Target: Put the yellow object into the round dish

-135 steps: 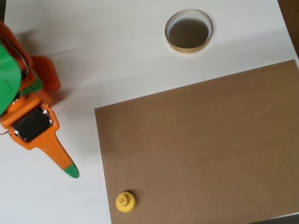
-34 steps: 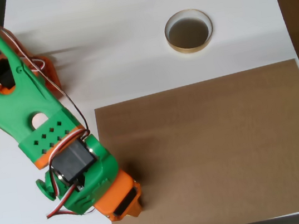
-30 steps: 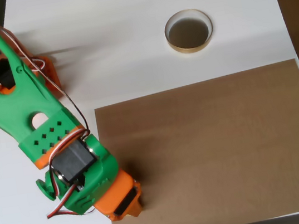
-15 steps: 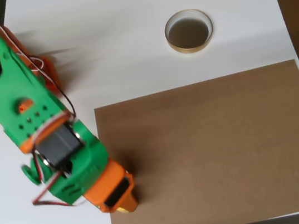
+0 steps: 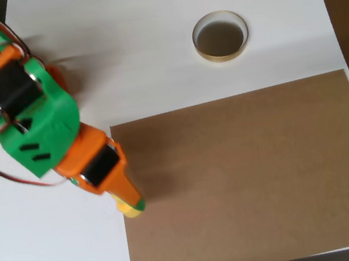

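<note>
One yellow object (image 5: 130,209) sits in the jaws; one round dish (image 5: 220,36) well apart.

The hand (image 5: 132,206) has lifted the yellow object (image 5: 129,210) off its spot on the brown board (image 5: 246,172).

Hobby workbench (white table (image 5: 144,17))

In the overhead view, the white desk (image 5: 147,36) lay bare between the fingers (image 5: 132,206) at the left edge of the brown board (image 5: 246,172) and the round dish (image 5: 220,35) at the top middle. The board lay flat, with nothing standing on it. The dish stood alone with open desk all round it. The green and orange arm (image 5: 21,114) filled the far left corner.
</note>
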